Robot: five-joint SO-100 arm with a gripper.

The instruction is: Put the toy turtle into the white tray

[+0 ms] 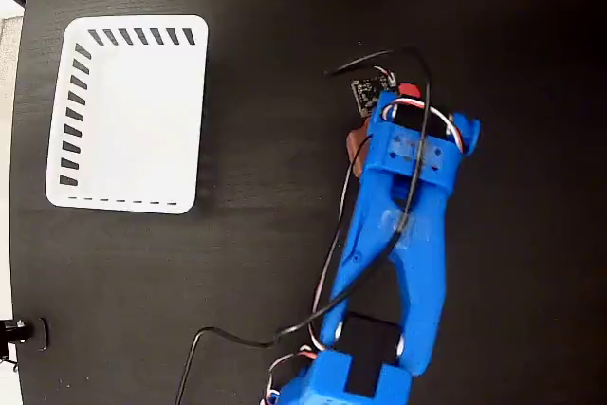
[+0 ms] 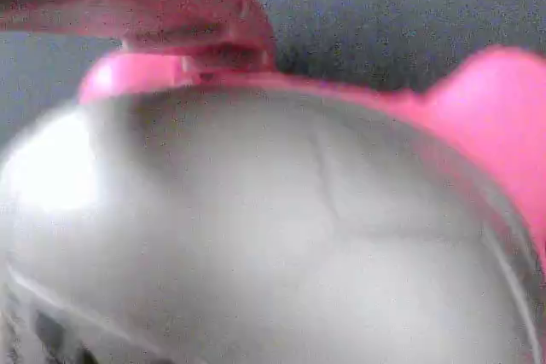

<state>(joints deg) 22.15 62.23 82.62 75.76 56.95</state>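
Black tabletop (image 1: 237, 263) with faint wood grain fills nearly all of the fixed view. A pale strip of floor or wall (image 1: 8, 187) runs along the tabletop's left edge. Small black clamp-like object (image 1: 21, 333) sits at that left edge, low down; exact type cannot be told. Wrist view shows background only as a blurred grey band along the top, detail unreadable.
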